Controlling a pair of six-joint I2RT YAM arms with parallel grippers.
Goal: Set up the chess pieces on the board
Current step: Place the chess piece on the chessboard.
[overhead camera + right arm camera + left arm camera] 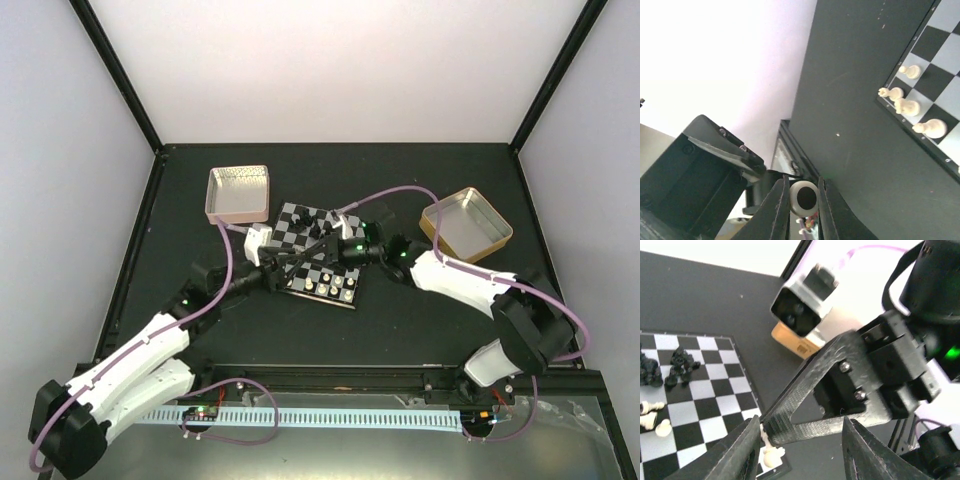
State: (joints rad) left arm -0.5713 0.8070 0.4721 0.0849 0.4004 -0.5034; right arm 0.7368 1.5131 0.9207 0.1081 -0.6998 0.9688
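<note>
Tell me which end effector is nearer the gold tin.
Right. The right end effector is over the board on the side toward the gold tin; the left end effector faces it from beyond.

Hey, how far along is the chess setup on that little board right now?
Roughly early to midway. Done: a few white pieces stand along one edge of the board. In hand: the right end effector is pinching one white piece, and the left end effector is open. Left: the black pieces sit bunched together, not in rows, and many squares are bare.
</note>
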